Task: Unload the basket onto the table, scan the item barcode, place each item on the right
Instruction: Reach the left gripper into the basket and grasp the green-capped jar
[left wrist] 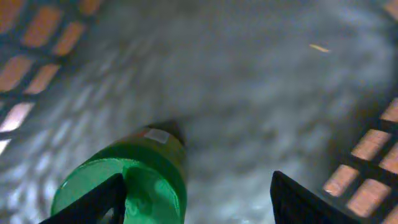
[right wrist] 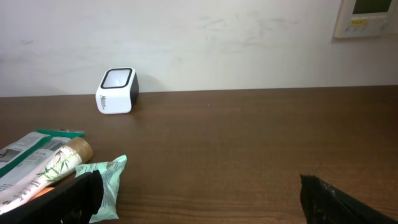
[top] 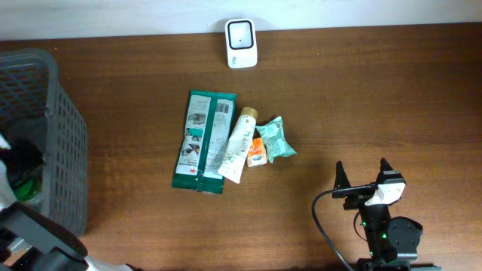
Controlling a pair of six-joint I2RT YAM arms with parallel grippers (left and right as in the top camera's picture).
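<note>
Green bottle (left wrist: pixel 134 180) lies inside the gray basket (top: pixel 45 135), left fingers (left wrist: pixel 93 205) spread apart right by it, not gripping. Right fingers (right wrist: pixel 348 202) released wide over the surface (top: pixel 361 98); scanner (top: pixel 241 44) sits at its back edge.

White barcode scanner (top: pixel 241 43) upright by the table's (top: pixel 376 90) far edge; green bottle (left wrist: pixel 134 180) inside the grey basket (top: pixel 45 113)

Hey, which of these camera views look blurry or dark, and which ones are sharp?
Left wrist view: dim and smeared by blur inside the basket; only the green container reads fairly clearly. Overhead view: evenly lit and sharp, the print on the green packet visible. Right wrist view: bright and crisp, the white scanner in clear focus.
</note>
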